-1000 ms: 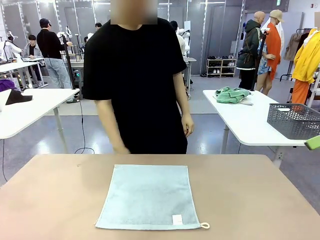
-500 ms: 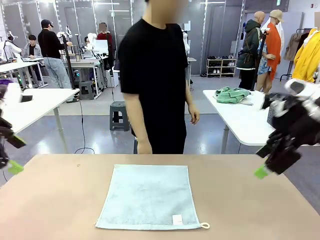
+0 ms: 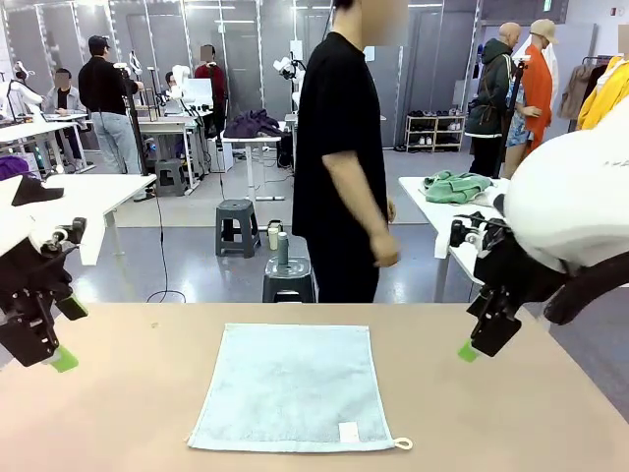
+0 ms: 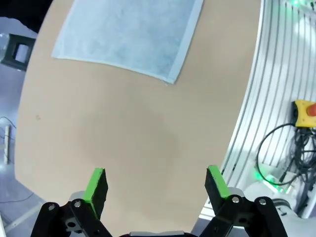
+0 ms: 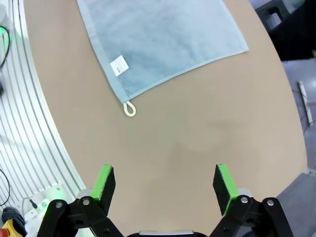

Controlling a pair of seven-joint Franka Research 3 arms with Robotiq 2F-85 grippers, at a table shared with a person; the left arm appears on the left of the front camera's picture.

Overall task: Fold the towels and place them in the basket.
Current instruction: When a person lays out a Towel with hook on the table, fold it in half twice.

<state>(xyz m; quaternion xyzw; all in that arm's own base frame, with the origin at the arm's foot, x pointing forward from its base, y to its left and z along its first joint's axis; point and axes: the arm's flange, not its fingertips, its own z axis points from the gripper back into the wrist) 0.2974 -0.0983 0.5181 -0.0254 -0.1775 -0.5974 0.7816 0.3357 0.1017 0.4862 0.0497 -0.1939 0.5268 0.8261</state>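
One pale blue-grey towel (image 3: 293, 385) lies flat and unfolded in the middle of the tan table (image 3: 491, 423), its white label and corner loop at the near right corner. My left gripper (image 3: 67, 334) hovers open above the table's left edge, well apart from the towel (image 4: 128, 34). My right gripper (image 3: 475, 334) hovers open above the right side, also clear of the towel (image 5: 158, 39). In the wrist views the left gripper (image 4: 156, 183) and right gripper (image 5: 164, 181) hold nothing. The basket is out of view.
A person (image 3: 344, 147) in black stands side-on just beyond the far edge, hands off the table. A dark stool (image 3: 288, 280) stands behind them. A white table (image 3: 447, 221) with a green cloth (image 3: 454, 187) is at the back right.
Both arms have swung in over the table's left and right sides. The person has straightened up, turned side-on and shifted right. The towel has not moved.
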